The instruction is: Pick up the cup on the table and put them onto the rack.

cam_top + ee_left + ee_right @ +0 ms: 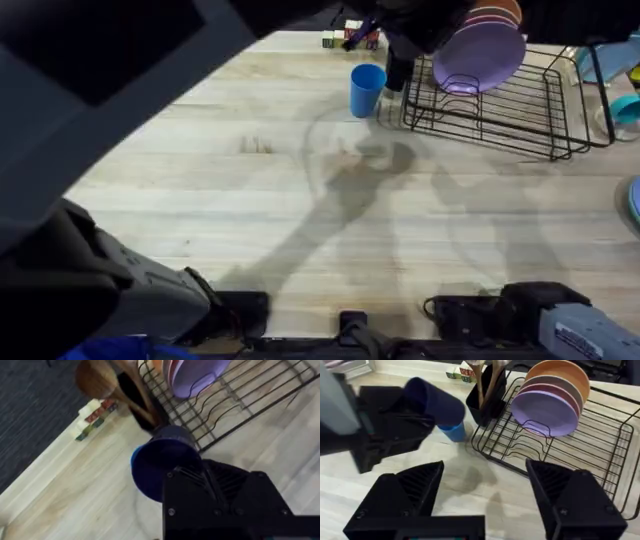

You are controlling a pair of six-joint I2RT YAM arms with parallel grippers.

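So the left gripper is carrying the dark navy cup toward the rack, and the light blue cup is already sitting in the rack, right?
Not quite. The light blue cup is standing on the table beside the rack, not in it; the overhead view shows this. The rest holds: the left gripper has the dark navy cup in its fingers, tilted, near the rack.
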